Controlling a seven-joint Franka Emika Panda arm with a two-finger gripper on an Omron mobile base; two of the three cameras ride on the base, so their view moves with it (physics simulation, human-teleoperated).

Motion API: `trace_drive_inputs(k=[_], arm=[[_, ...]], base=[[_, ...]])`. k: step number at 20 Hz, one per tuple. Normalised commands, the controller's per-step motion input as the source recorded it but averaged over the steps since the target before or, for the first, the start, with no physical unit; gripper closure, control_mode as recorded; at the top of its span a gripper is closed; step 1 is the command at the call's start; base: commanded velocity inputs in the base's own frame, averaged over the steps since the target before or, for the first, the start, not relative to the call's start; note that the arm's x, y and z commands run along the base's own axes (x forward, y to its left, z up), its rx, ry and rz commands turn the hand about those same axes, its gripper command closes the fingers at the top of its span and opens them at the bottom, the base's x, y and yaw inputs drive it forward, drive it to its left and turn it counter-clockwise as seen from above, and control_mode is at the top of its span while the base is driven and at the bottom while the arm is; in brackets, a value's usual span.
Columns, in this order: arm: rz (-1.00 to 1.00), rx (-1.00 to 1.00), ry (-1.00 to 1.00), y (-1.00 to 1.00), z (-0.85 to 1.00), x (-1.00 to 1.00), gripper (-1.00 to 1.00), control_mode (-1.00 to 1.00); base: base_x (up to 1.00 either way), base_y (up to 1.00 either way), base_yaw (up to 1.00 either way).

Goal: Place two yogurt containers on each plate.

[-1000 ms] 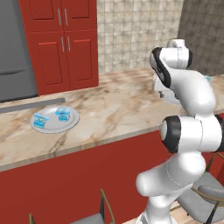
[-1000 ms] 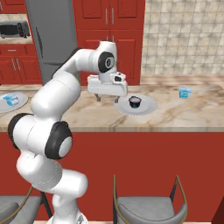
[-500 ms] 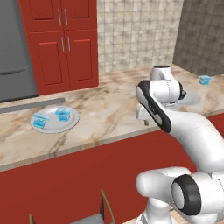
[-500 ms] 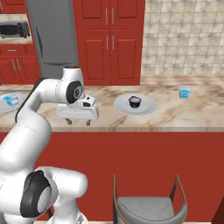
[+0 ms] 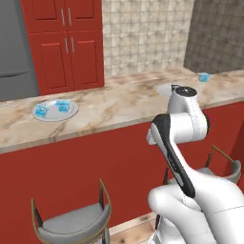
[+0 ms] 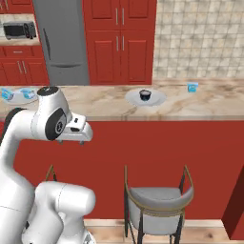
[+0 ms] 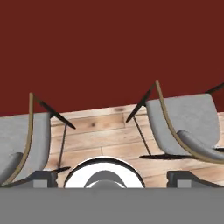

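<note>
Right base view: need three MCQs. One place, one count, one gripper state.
1. Where is the rightmost yogurt container?
A. on the counter, off both plates
B. on a stool
C. on the fridge
2. How many yogurt containers lie on the plate at far left?
A. none
B. two
C. four
3. The gripper is:
A. shut on a tub
B. open, empty
C. shut on a plate

1 A: it stands alone on the marble. 2 B: two blue tubs sit on it. 3 B: the hand view shows the tips wide apart with nothing between.
</note>
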Motion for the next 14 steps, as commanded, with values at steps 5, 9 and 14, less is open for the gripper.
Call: trace_drive_inputs(k=[5,9,14], arm=[[0.0,0.0,0.0,0.0,0.0,0.0,-1.0,1.0],[0.0,0.0,0.0,0.0,0.0,0.0,-1.0,1.0],[0.0,0.0,0.0,0.0,0.0,0.0,-1.0,1.0]], base=[[-1.0,-0.77,0.0],[-0.98,-1.0,-0.01],[-0.27,-1.0,0.0]])
